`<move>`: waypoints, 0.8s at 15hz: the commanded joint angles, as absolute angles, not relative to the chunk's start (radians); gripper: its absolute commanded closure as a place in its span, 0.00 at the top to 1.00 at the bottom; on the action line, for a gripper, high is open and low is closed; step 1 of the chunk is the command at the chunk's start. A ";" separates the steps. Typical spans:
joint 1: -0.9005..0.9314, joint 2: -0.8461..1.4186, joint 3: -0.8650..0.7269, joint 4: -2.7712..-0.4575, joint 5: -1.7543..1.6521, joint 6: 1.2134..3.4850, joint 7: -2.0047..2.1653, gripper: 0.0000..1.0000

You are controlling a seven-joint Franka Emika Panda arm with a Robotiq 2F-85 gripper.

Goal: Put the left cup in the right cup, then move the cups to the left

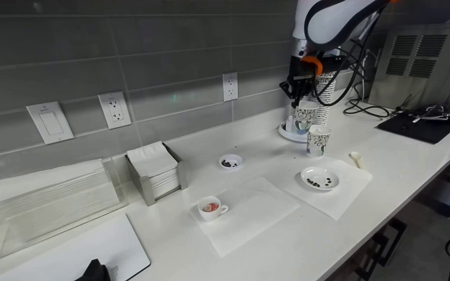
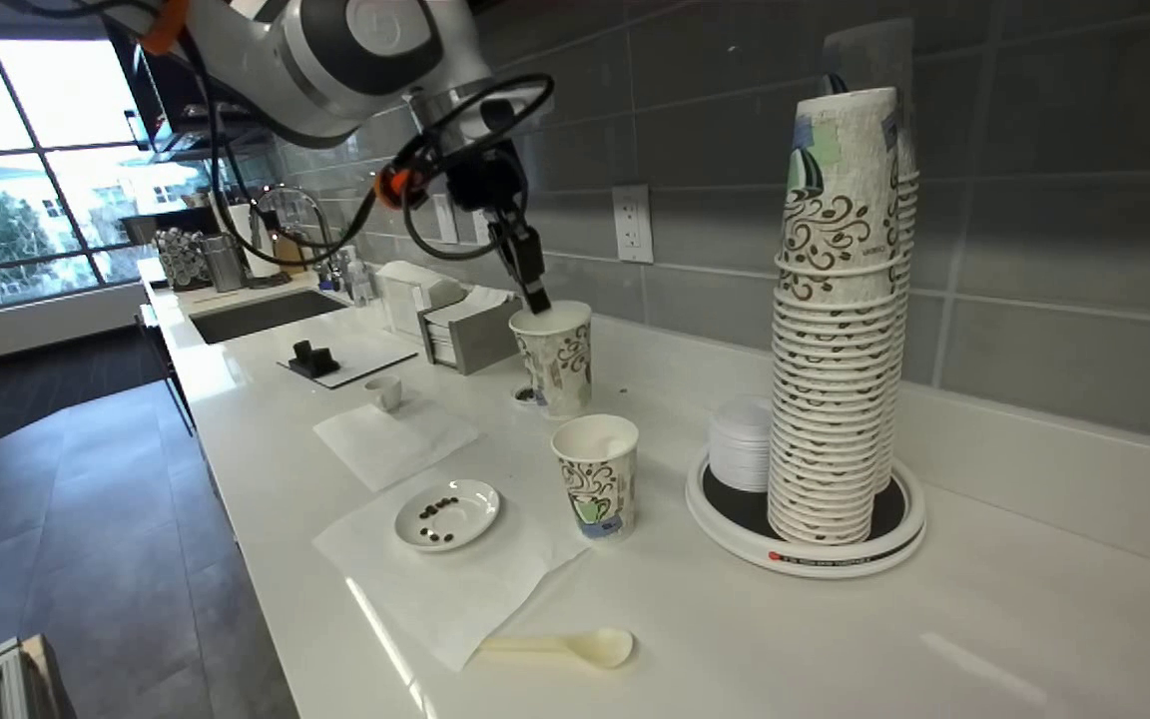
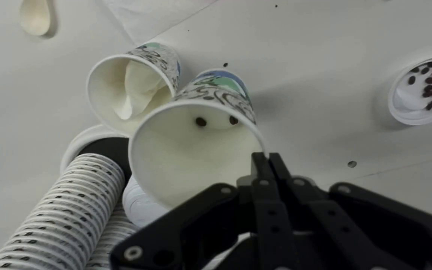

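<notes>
Fingers of mine sat nearly together in the wrist view, with the thin rim of the gripped cup pinched between their tips. Two dark beans showed inside that cup. The neighbouring cup opened just beside it, a crumpled white scrap within; the gripped cup covered part of it from where I looked, and I could not tell whether they touched.

In an exterior view my gripper pointed down at the gripped cup's rim, though the gap between my fingers was too small to judge there. The neighbouring cup stood upright on the counter, near a pale spoon and a shallow white dish.

In an exterior view my fingertips met the gripped cup at the side of the rim away from the cup stack. It was roughly upright, just beyond the neighbouring cup; whether its base touched the counter I could not tell.
</notes>
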State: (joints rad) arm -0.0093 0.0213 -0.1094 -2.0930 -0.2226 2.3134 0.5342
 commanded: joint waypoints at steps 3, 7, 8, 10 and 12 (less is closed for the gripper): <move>-0.045 -0.093 -0.088 -2.113 -0.267 2.204 0.623 0.01; -0.067 -0.081 -0.088 -2.109 -0.283 2.203 0.661 0.01; -0.071 -0.073 -0.089 -2.105 -0.282 2.207 0.665 0.01; -0.077 -0.064 -0.089 -2.099 -0.284 2.202 0.674 0.01; -0.082 -0.051 -0.089 -2.095 -0.280 2.194 0.682 0.01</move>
